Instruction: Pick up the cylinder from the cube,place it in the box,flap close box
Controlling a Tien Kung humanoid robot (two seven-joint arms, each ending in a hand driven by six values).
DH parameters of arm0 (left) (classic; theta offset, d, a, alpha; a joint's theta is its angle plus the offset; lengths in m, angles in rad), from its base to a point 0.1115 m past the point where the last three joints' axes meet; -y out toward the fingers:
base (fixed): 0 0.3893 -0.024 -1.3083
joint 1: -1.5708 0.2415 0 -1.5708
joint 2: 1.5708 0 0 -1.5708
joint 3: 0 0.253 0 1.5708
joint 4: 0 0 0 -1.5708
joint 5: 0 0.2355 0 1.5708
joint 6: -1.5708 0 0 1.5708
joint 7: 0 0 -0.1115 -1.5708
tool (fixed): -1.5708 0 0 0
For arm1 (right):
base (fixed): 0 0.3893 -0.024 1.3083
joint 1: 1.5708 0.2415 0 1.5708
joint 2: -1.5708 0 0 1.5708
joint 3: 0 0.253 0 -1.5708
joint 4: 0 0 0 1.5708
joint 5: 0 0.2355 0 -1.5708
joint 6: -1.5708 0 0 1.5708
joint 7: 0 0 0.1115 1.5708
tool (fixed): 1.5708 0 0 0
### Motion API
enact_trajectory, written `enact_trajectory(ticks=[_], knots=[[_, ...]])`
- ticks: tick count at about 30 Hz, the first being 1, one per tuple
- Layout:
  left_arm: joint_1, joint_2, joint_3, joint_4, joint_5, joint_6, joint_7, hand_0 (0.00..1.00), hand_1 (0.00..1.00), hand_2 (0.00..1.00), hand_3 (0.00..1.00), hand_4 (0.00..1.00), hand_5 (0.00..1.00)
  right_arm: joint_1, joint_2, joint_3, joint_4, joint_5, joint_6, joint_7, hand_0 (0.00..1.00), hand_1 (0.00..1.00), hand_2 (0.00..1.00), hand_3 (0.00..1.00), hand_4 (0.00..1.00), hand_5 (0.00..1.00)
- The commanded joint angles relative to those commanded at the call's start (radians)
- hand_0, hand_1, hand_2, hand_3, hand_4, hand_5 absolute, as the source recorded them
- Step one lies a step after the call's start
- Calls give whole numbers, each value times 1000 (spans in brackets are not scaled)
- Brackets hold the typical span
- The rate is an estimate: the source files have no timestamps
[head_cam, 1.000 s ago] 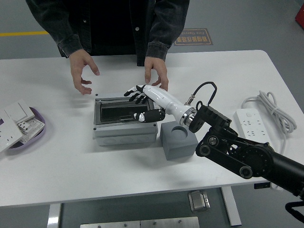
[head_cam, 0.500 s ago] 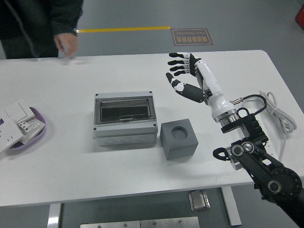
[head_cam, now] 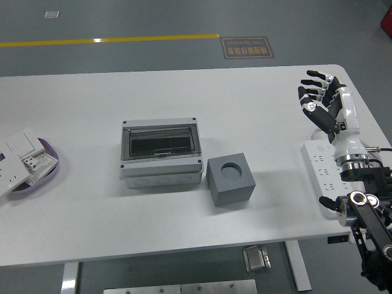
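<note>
A grey box (head_cam: 161, 154) with a dark see-through lid shut flat sits at the table's middle. A grey cube (head_cam: 230, 180) stands just right of it, its round top hole empty. No cylinder shows. My right hand (head_cam: 321, 99) is raised over the table's far right, fingers spread and holding nothing, well away from box and cube. My left arm is out of view.
A purple tray (head_cam: 52, 165) with white switch plates lies at the left edge. A white power strip (head_cam: 323, 167) lies at the right edge under my right forearm. No person is in view.
My right hand has moved from above the box to the far right of the table. The person has stepped left and out of view. The lid lies shut.
</note>
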Motion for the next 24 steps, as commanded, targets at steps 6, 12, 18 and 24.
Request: enact_trajectory(ticks=[6,12,18,24], knots=[[-9,11,-7,0,12,-4,-4,598,581,556,601,660,271,-35,18,4,-5,149,57,117,536,550,624,681,643,207],[-12,16,-14,0,24,-7,-1,598,579,556,601,660,271,-36,16,18,-9,284,73,187,561,561,631,683,640,208],[-14,16,-22,0,33,-10,-1,598,579,555,600,661,271,-27,26,21,-13,354,74,226,560,573,624,671,692,225],[-6,11,-23,0,29,-8,2,598,579,555,600,661,270,-29,31,27,-14,375,75,240,559,575,622,671,702,230]])
